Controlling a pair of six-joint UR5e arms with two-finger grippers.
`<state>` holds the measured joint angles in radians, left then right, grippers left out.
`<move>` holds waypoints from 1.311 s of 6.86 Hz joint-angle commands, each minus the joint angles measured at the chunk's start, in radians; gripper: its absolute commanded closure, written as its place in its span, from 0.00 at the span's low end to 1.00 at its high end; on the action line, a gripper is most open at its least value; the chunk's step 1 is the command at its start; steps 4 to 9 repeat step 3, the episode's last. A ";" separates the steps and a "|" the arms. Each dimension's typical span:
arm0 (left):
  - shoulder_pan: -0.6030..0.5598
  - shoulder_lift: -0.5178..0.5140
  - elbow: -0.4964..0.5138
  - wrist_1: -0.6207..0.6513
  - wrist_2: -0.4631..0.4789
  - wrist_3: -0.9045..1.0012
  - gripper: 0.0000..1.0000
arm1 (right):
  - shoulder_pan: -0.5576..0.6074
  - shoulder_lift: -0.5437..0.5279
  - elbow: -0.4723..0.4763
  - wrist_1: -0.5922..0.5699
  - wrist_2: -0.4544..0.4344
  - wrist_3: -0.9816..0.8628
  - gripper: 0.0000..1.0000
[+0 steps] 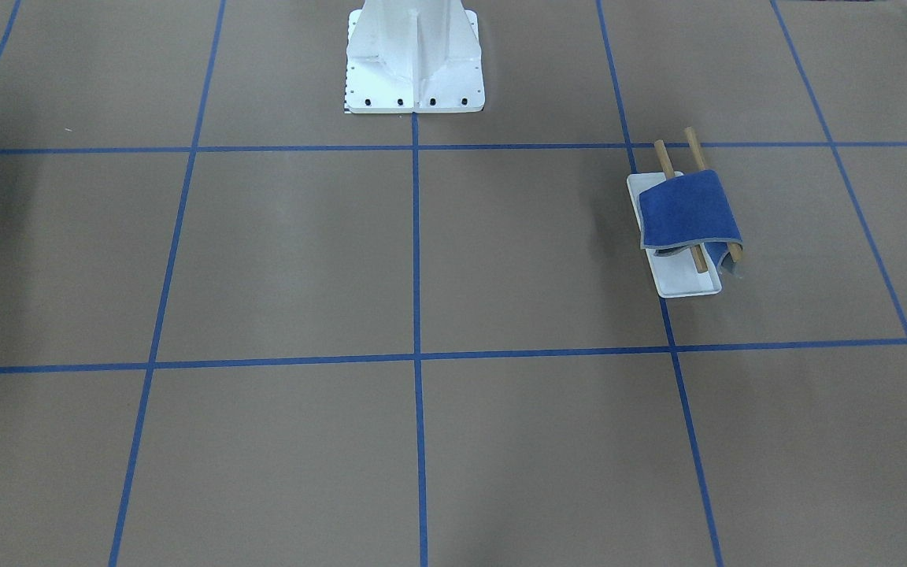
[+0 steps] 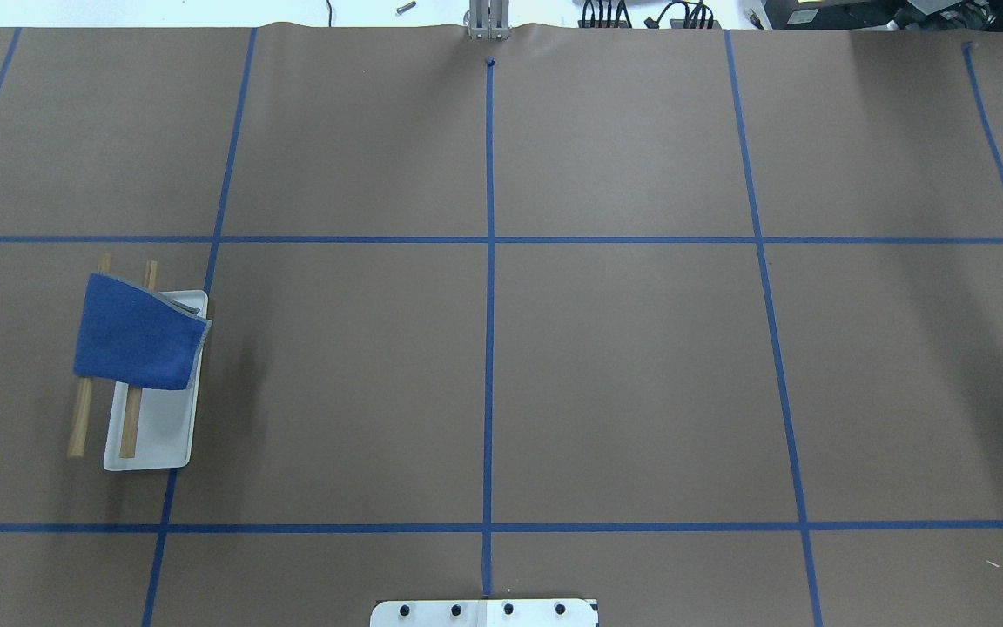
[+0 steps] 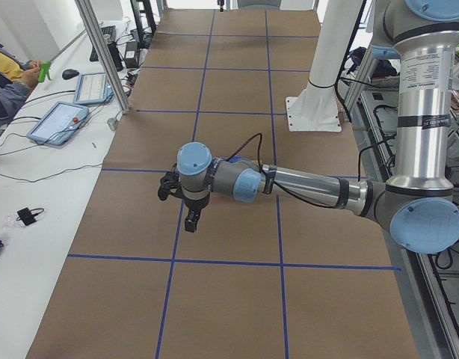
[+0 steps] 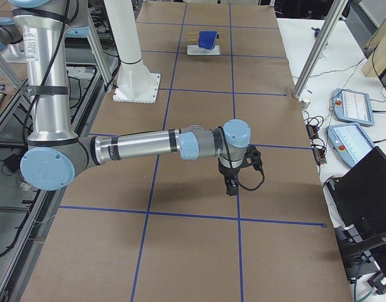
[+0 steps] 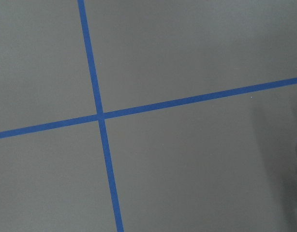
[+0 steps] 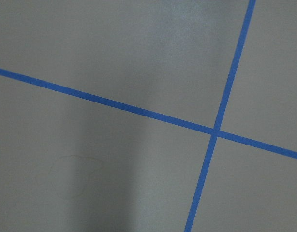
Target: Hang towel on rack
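The towel (image 2: 140, 335) lies draped over both wooden dowels of the rack (image 2: 158, 435), which stands on the worktop (image 2: 623, 366) on the robot's left side. The left tool (image 3: 192, 221) and right tool (image 4: 231, 187) hang above the worktop, seemingly pointing down. They show only in the side views, and both are open.

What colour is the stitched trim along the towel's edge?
Pale grey, against the royal-blue towel. It shows best in the exterior front-facing view, along the lower hem.
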<state>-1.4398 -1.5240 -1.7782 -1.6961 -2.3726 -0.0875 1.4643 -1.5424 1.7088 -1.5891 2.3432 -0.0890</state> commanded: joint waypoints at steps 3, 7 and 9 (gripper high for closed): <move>0.001 -0.001 -0.016 -0.002 -0.004 -0.001 0.02 | 0.001 0.002 0.003 0.001 0.008 0.000 0.00; 0.001 -0.001 -0.016 -0.002 -0.004 -0.001 0.02 | 0.001 0.002 0.003 0.001 0.008 0.000 0.00; 0.001 -0.001 -0.016 -0.002 -0.004 -0.001 0.02 | 0.001 0.002 0.003 0.001 0.008 0.000 0.00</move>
